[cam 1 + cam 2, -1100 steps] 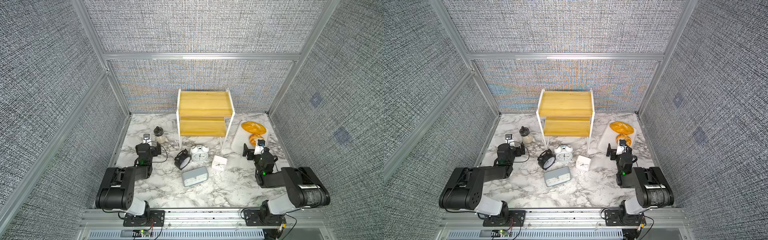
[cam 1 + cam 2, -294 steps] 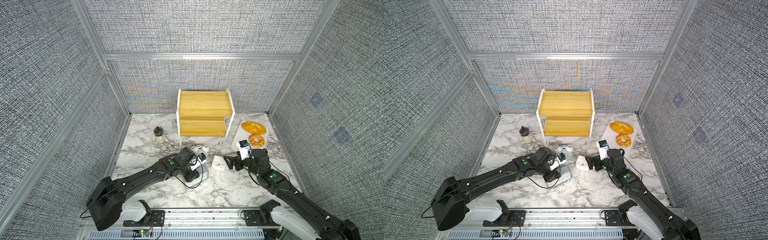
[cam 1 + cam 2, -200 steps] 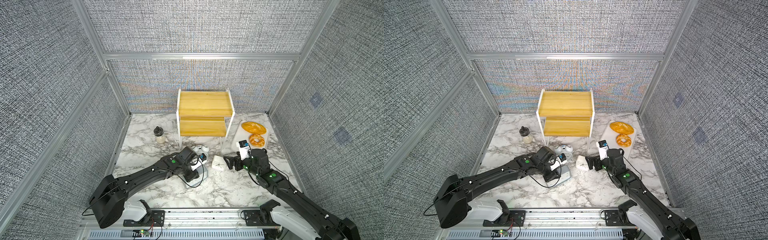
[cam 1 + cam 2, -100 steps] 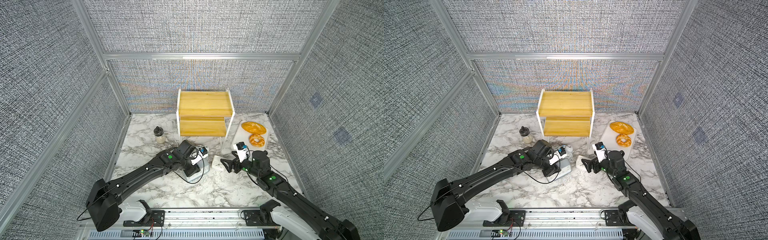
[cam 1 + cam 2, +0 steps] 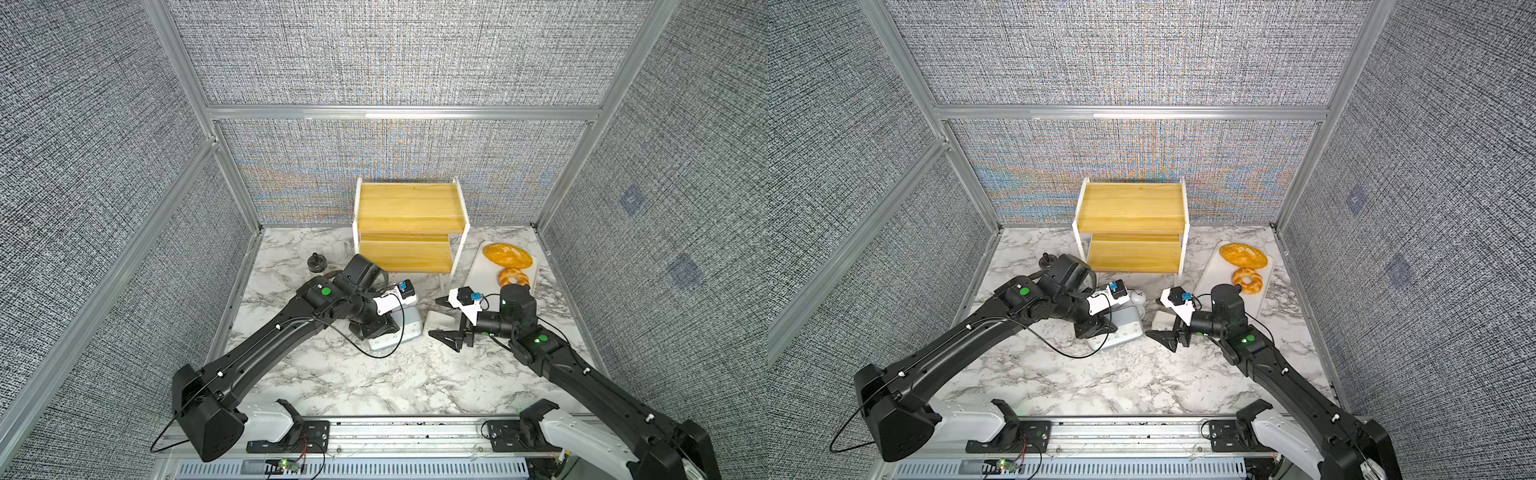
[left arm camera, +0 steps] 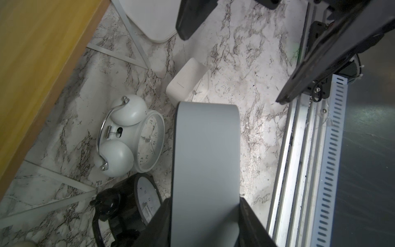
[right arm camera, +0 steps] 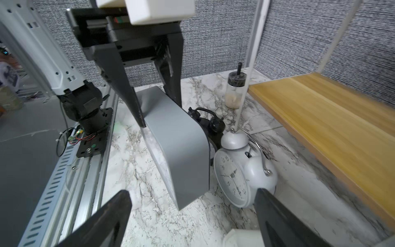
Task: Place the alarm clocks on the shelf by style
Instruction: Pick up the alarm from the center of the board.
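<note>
The grey clock (image 5: pixel 405 328) is held in the left gripper (image 7: pixel 159 113), one finger pressed on its face side and the other on its back. The clock is seen tilted, just on the near side of the shelf (image 5: pixel 409 205); its lower edge is clear of the marble table (image 5: pixel 353 382).

The white bell clock (image 6: pixel 132 132) is found upright on the table, just on the far side of the grey clock and close to the near edge of the shelf's lower board. The black bell clock (image 6: pixel 128 205) is placed just beside it and is largely hidden under the left arm in both top views.

The small white clock (image 5: pixel 440 326) lies on the table to the right of the grey clock, near but apart from it. The right gripper (image 5: pixel 433 316) is held high over it with its jaws spread wide, one finger on the far side and one on the near side; nothing is gripped.

All clocks but the grey one are thus on the table on the near side of the shelf, which stands at the far wall.

A white tray (image 5: pixel 478 270) with a bread loaf (image 5: pixel 507 255) and a bagel (image 5: pixel 514 276) is seen to the right of the shelf, and a small jar (image 5: pixel 317 262) with a black lid to its left.
</note>
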{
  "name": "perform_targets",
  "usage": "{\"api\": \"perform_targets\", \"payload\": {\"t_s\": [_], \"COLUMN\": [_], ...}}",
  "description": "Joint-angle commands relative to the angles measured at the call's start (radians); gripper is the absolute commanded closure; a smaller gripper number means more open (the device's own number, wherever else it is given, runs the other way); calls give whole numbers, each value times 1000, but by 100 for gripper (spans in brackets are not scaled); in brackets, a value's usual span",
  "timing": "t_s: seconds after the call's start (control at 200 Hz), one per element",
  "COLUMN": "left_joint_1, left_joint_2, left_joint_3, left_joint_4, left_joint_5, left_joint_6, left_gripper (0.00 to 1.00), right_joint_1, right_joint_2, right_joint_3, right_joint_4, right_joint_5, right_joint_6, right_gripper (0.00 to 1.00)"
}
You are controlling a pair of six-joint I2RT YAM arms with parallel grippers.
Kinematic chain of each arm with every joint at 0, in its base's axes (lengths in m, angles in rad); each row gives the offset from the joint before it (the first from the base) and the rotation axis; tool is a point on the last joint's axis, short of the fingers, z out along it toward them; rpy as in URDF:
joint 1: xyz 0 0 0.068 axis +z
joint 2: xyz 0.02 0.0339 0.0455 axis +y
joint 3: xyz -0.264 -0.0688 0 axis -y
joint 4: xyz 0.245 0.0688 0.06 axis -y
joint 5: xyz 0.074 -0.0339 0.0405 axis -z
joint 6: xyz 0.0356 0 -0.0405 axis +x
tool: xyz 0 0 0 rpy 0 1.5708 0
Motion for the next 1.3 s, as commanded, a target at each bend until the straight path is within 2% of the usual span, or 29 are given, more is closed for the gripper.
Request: {"api": "perform_targets", "payload": {"t_s": [0.0,0.17,0.671,0.826,1.106,1.216,1.291], "left_joint_1": [3,7,7,7,7,7,7], "left_joint_2": [9,24,75,81,85,85,77], "left_joint_3": [31,60,95,96,100,100,96], "left_joint_4": [-40,-26,-26,-25,-19,-18,-9], "left_joint_5": [58,53,110,111,112,102,91], "left_joint_6": [85,95,124,122,121,119,109], "left_gripper": [67,67,67,67,66,64,58], "right_joint_1": [14,26,49,54,57,57,58], "right_joint_2": [37,84,130,133,150,149,146], "right_joint_3": [53,120,151,152,160,158,154], "right_joint_4": [-93,-169,-159,-162,-171,-169,-164], "right_joint_5": [-85,-99,-78,-87,-98,-93,-85], "right_joint_6": [-112,-154,-150,-154,-162,-160,-154], "right_gripper": [7,10,19,31,60,65,66]}}
